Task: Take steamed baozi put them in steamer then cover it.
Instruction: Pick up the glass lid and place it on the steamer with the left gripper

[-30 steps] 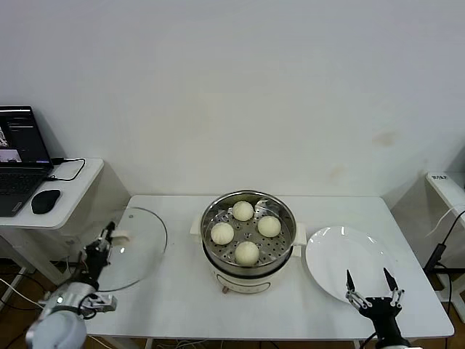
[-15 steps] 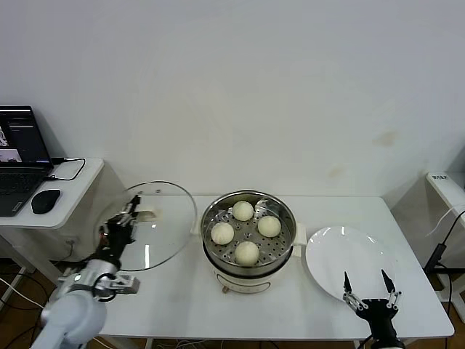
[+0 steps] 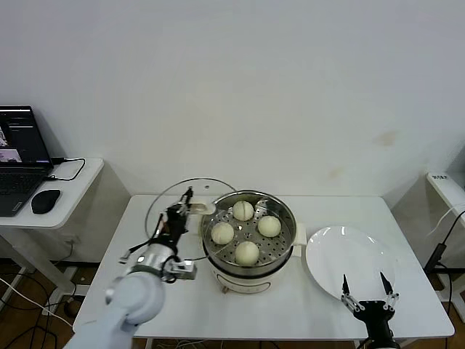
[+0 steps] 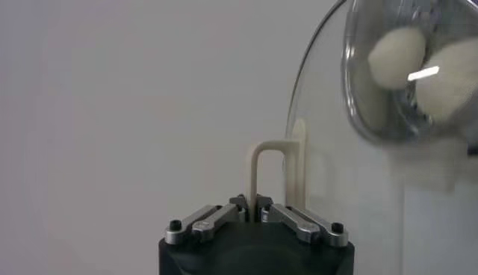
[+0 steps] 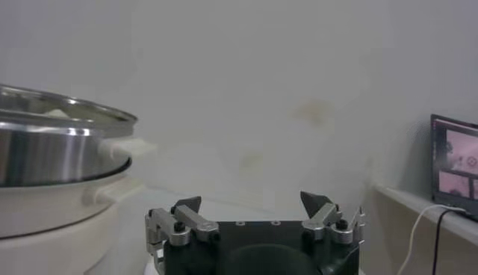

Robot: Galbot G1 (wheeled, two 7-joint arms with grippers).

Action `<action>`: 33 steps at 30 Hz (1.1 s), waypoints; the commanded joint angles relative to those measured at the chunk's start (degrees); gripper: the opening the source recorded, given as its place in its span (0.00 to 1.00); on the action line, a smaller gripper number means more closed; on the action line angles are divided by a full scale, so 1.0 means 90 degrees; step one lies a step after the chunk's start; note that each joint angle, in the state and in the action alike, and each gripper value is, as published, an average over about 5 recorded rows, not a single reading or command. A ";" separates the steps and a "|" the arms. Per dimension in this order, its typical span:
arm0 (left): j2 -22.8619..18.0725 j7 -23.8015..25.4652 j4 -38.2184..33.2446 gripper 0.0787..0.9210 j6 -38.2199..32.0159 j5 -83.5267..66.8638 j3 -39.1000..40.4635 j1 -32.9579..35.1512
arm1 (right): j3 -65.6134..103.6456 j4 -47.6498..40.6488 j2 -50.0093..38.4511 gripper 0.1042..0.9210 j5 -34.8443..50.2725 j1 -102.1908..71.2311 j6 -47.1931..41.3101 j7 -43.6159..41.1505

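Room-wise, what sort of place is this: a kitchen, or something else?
Probably a lab or test room, not a real kitchen. A steamer and plate sit on a plain white table against a bare wall, and a laptop with a mouse runs on a side desk.

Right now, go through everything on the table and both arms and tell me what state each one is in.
Round clear glass lid: lifted, tilted, beside the steamer, not yet on it.
Shiny stainless-steel steamer basket: uncovered.
Four cream-white dough buns: all inside the basket.
Flat white plate: empty.
Left gripper: jaws shut on the lid's handle.
Right gripper: jaws open, holding nothing, at the table's near edge by the plate.
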 commanded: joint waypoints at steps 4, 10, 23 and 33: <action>-0.1420 0.0640 0.0822 0.08 0.0584 0.1206 0.1810 -0.1314 | -0.0064 -0.0046 0.0037 0.88 -0.0226 0.0006 0.0028 0.0071; -0.1809 0.0709 0.1252 0.08 0.0605 0.1312 0.1916 -0.1338 | -0.0077 -0.0052 0.0038 0.88 -0.0241 -0.0005 0.0037 0.0070; -0.1993 0.0645 0.1574 0.08 0.0544 0.1384 0.1742 -0.1186 | -0.0112 -0.0140 0.0029 0.88 -0.0260 0.0002 0.0100 0.0055; -0.2004 0.0545 0.1627 0.08 0.0420 0.1552 0.1622 -0.0995 | -0.0189 -0.0162 0.0025 0.88 -0.0289 0.0000 0.0126 0.0051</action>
